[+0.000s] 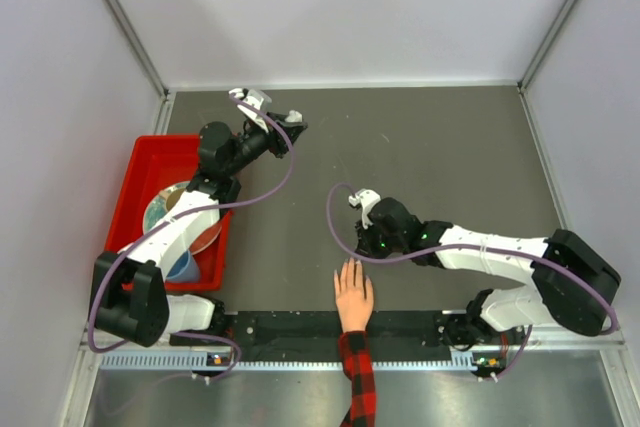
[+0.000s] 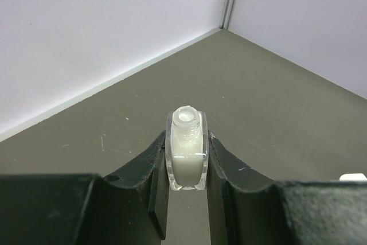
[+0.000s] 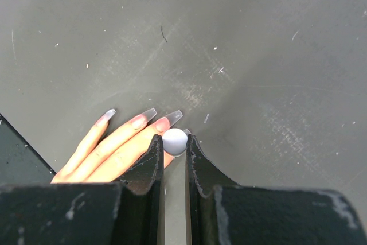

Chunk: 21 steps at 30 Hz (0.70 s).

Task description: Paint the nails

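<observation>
Top view: light-skinned hand [image 1: 352,297], bottom centre. Left wrist: left end effector [image 2: 186,142] clamps an uncapped clear glass bottle [image 2: 186,164]. Right wrist: right end effector [image 3: 174,140] pinches a white round cap [image 3: 175,143] beside long pale nails [image 3: 148,114], lower left; stroke lightly.

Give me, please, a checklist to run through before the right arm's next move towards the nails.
1. Left end effector shut on the uncapped bottle, which appears upright: ok.
2. Right end effector shut on the white knob: ok.
3. Brush tip under the knob: cannot tell, hidden.
4. Hand flat on the table, nails up: ok.
5. Knob lined up over one nail: cannot tell.
</observation>
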Each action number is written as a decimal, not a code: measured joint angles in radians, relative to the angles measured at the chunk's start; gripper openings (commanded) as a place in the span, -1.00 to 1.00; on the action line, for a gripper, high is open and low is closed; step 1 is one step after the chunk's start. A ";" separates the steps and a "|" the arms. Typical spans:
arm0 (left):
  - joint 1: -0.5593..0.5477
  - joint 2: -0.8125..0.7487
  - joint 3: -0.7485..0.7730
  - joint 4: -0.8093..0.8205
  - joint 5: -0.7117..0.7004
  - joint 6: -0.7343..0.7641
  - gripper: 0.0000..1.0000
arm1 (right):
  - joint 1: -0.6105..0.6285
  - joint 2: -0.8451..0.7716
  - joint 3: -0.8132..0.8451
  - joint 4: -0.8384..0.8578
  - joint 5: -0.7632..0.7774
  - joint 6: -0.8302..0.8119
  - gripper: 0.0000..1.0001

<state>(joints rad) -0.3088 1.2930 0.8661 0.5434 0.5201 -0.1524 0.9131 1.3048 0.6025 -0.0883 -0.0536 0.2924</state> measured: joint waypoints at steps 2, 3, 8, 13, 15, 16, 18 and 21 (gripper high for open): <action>0.000 0.000 0.000 0.000 0.000 0.000 -1.00 | 0.000 0.006 0.000 0.000 0.000 0.000 -1.00; 0.000 0.000 0.000 0.000 0.000 0.000 -1.00 | 0.000 0.008 0.000 0.000 0.000 0.000 -1.00; 0.001 0.000 0.000 0.000 0.000 0.000 -1.00 | -0.001 0.009 0.001 0.001 0.000 -0.002 -1.00; 0.001 0.000 0.000 0.000 0.000 0.000 -1.00 | -0.001 0.009 0.002 0.001 0.004 -0.003 -1.00; 0.001 0.000 0.000 0.000 0.000 0.000 -1.00 | -0.001 0.009 0.002 0.001 0.006 -0.003 -1.00; 0.001 0.000 0.000 0.000 0.000 0.000 -1.00 | -0.002 0.009 0.002 0.002 0.008 -0.004 -1.00; 0.002 0.000 0.000 0.000 0.000 0.000 -1.00 | -0.002 0.009 0.002 0.003 0.009 -0.004 -1.00; 0.003 0.000 0.000 0.000 0.000 0.000 -1.00 | -0.003 0.009 0.002 0.006 0.012 -0.005 -1.00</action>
<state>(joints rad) -0.3061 1.2930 0.8661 0.5434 0.5201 -0.1524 0.9096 1.3140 0.6041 -0.0826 -0.0414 0.2878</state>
